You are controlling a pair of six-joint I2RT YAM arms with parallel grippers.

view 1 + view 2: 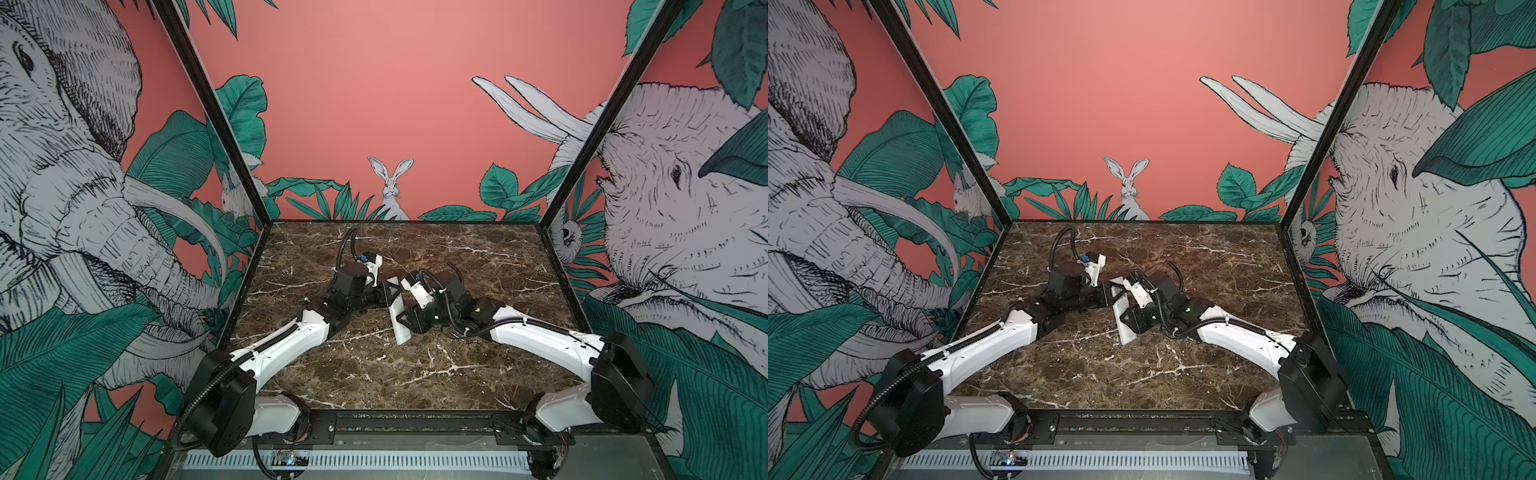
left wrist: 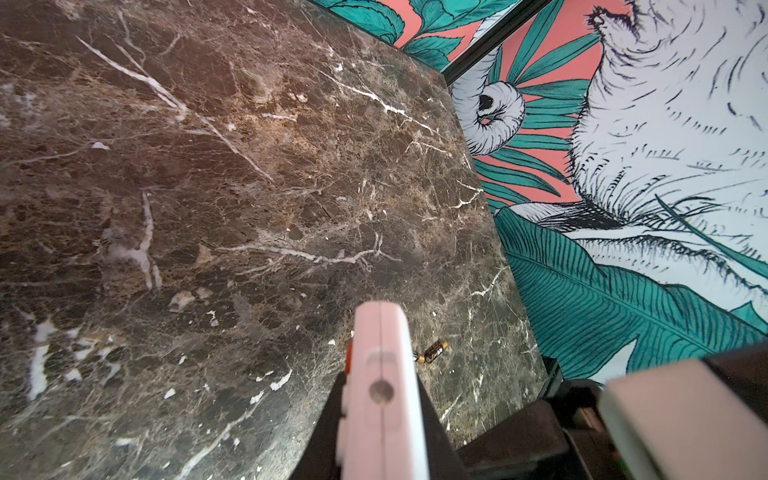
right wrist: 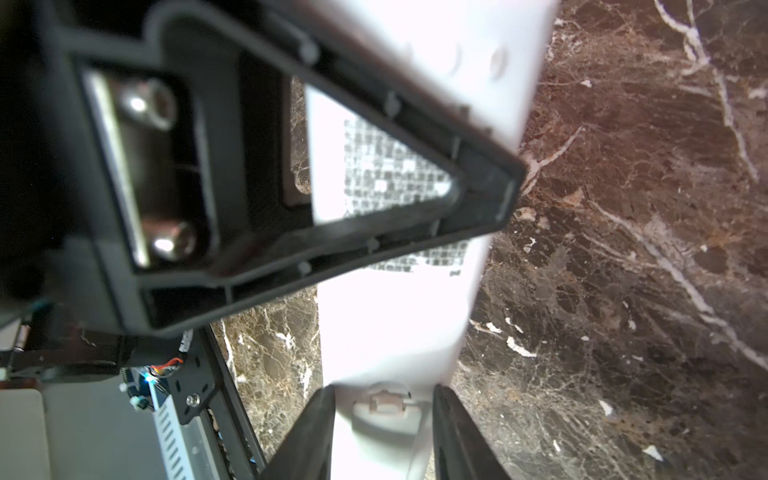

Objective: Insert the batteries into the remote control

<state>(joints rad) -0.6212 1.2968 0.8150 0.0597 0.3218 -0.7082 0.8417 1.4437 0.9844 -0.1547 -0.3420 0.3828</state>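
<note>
The white remote control (image 1: 400, 332) (image 1: 1124, 332) is held between both grippers at mid-table. My left gripper (image 1: 390, 294) (image 2: 382, 376) is shut on it. In the left wrist view the remote (image 2: 380, 328) shows edge-on, with black fingers (image 2: 428, 415) on both faces. My right gripper (image 1: 402, 322) (image 3: 382, 399) is shut on the end that has a small latch tab, its fingers (image 3: 316, 432) against both long sides. The remote's (image 3: 399, 324) plain back carries a printed label, partly behind the left gripper's triangular finger (image 3: 478, 195). One dark battery (image 2: 434, 352) lies on the marble beyond the remote.
The brown marble table (image 1: 415, 374) is walled on three sides, with black corner posts (image 1: 232, 149). A black rail and a white slotted duct (image 3: 174, 424) run along the front edge. Both white arms (image 1: 291, 345) (image 1: 540, 336) reach in from the front corners.
</note>
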